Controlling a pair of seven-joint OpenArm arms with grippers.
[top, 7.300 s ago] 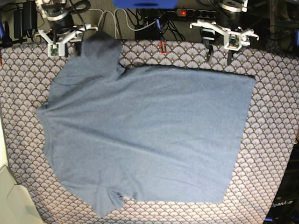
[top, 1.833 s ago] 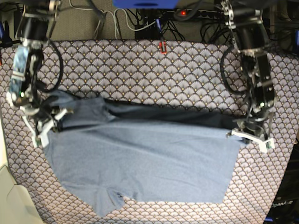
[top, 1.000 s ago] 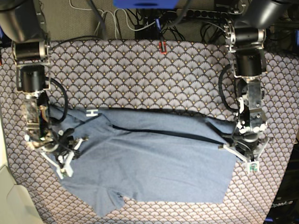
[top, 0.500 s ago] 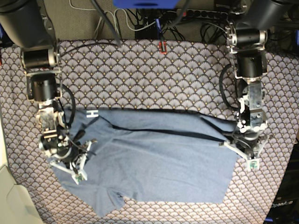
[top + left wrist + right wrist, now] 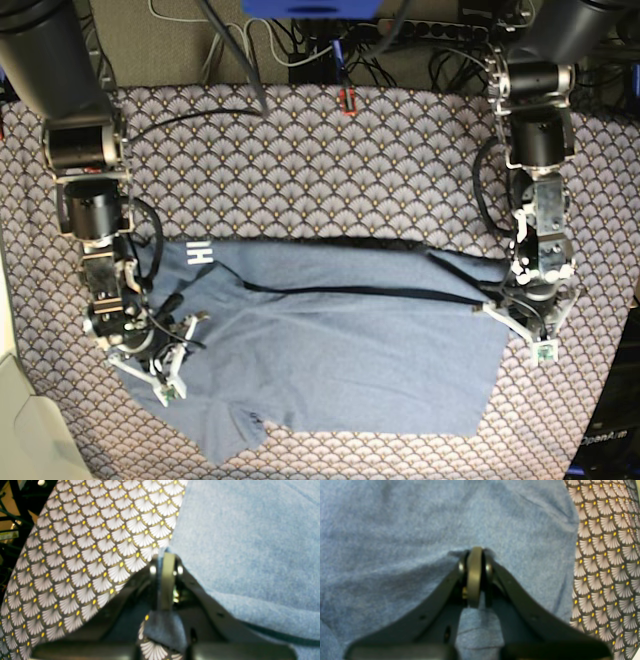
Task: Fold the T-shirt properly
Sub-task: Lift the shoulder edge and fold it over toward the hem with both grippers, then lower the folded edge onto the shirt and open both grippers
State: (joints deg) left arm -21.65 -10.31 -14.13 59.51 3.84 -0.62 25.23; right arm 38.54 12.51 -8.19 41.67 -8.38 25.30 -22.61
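Observation:
The slate-blue T-shirt [image 5: 330,350] lies on the fan-patterned table covering [image 5: 330,160], its far half folded over toward the front. White lettering [image 5: 200,250] shows at the fold's upper left corner. My right gripper [image 5: 152,372] sits at the shirt's left side, shut on a pinch of the T-shirt [image 5: 395,530]. In the right wrist view the right gripper [image 5: 475,551] holds cloth between its jaws. At the shirt's right edge, my left gripper [image 5: 530,330] is shut on the fabric. The left wrist view shows the left gripper [image 5: 166,556] clamping the T-shirt [image 5: 250,542] just beside the table covering [image 5: 87,555].
Cables and a power strip [image 5: 410,25] run along the back edge. A small red object [image 5: 349,100] lies at the back middle of the covering. A cream-coloured object [image 5: 20,420] sits at the front left corner.
My right gripper has pulled its part of the T-shirt further toward the front edge, and more white lettering shows at the fold. The left gripper has also moved toward the front edge and is now still.

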